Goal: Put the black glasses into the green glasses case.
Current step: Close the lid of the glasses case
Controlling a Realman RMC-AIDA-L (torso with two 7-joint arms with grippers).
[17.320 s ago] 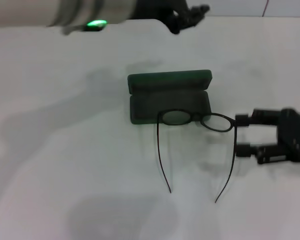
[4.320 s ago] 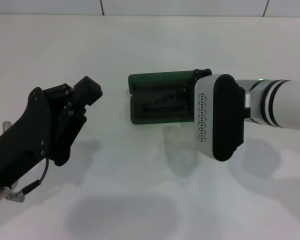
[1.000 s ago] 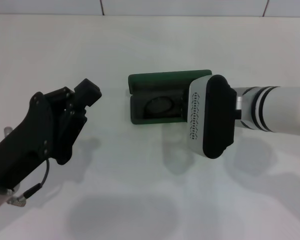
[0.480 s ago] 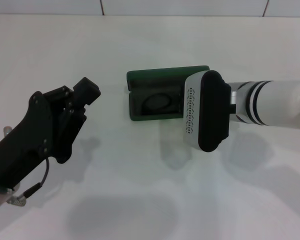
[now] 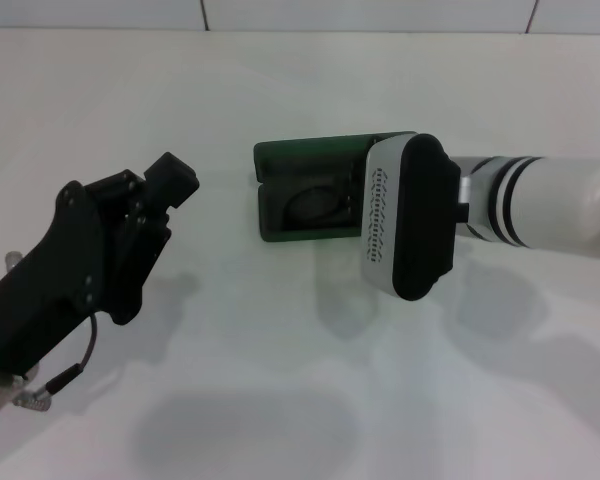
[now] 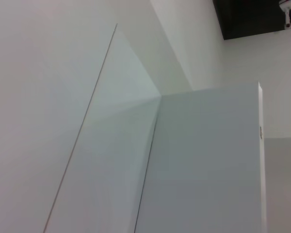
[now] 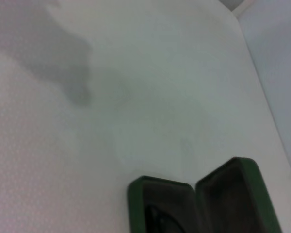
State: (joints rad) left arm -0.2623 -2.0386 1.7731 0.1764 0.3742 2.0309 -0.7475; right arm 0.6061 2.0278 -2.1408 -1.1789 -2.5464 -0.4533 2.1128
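Note:
The green glasses case (image 5: 310,160) lies open at the middle of the white table, its lid up at the far side. Inside its tray the black glasses (image 5: 318,206) lie folded, one oval lens showing. The right arm's white and black wrist (image 5: 405,218) hovers over the case's right end and hides that part and the gripper's fingers. The right wrist view shows the open green glasses case (image 7: 242,194) with a bit of the black glasses (image 7: 157,216) in it. The left gripper (image 5: 170,182) hangs raised at the left, well away from the case.
The white table (image 5: 280,380) surrounds the case. A cable (image 5: 65,375) dangles from the left arm near the front left. The left wrist view shows only white walls and a panel (image 6: 203,165).
Over the last second the right arm has slid a little to the left across the case's right end. The glasses lie in the case; 17 seconds ago they rested across its front edge.

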